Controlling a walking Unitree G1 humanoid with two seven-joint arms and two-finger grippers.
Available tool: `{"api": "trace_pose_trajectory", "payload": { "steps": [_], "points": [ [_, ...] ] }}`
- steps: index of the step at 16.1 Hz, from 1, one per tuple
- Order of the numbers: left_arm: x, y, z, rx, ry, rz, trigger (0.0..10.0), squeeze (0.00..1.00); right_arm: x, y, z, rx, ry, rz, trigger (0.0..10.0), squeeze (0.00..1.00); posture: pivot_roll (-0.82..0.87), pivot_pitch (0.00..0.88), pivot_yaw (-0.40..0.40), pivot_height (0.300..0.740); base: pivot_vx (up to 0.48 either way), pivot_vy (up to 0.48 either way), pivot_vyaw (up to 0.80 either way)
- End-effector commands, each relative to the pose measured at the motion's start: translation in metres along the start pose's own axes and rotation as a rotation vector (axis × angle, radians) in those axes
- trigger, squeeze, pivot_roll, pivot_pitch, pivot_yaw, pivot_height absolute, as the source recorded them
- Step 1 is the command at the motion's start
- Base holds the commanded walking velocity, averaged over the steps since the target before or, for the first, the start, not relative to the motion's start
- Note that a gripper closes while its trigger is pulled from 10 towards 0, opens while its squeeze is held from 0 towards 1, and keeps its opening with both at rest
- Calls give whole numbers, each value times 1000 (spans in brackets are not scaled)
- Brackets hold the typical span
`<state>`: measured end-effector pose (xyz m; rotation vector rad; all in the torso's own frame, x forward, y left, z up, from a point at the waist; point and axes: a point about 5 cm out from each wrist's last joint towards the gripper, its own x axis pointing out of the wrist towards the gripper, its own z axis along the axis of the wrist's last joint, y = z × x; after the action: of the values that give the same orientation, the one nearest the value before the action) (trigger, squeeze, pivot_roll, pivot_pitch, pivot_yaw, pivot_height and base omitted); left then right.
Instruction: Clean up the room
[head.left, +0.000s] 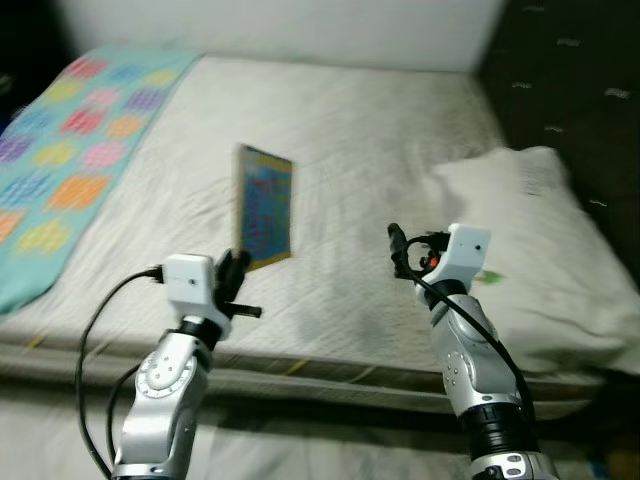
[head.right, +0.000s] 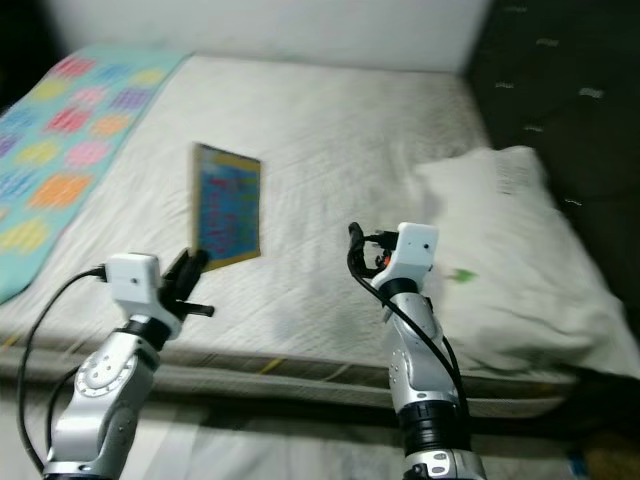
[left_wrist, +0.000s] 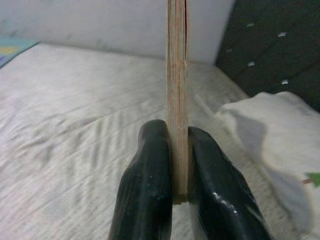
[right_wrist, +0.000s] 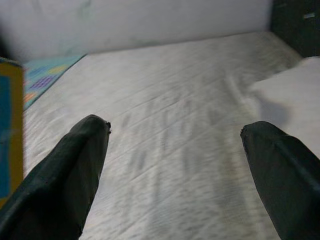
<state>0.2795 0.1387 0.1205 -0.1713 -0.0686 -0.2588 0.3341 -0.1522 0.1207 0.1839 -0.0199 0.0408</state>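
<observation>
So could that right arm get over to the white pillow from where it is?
Probably yes: the right gripper is open and holds nothing, and the white pillow lies just beside it on the bed, with nothing between.

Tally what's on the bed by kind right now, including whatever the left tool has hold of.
Painted wooden board: 1, clamped at its lower edge in the left tool, held upright above the mattress
Pillow: 1
Patterned blanket: 1
Total: 3
</observation>
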Motion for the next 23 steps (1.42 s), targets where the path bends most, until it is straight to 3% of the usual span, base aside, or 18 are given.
{"api": "trace_pose_trajectory", "payload": {
  "steps": [1,7,10,18,23],
  "points": [
    [2,-11,7,1,-41,-52,10000,0,-3,-9,-4,0,13,-29,10000,0,-19,93,-30,740,247,0,0],
    [1,-12,5,1,-34,-49,10000,0,-4,-9,-5,-7,16,-25,10000,0,-20,91,-33,740,124,0,0],
    [3,-6,5,-2,-31,9,10000,0,-3,-9,-5,-10,16,-25,10000,0,-20,89,-33,740,0,0,0],
    [4,-10,4,2,-21,-4,10000,0,-2,-9,-6,-6,22,-23,10000,0,-21,79,-35,740,0,0,-200],
    [4,-10,4,3,-19,-5,10000,0,-1,-9,-5,-5,22,-26,10000,0,-20,82,-35,740,0,-312,0]
  ]
}}
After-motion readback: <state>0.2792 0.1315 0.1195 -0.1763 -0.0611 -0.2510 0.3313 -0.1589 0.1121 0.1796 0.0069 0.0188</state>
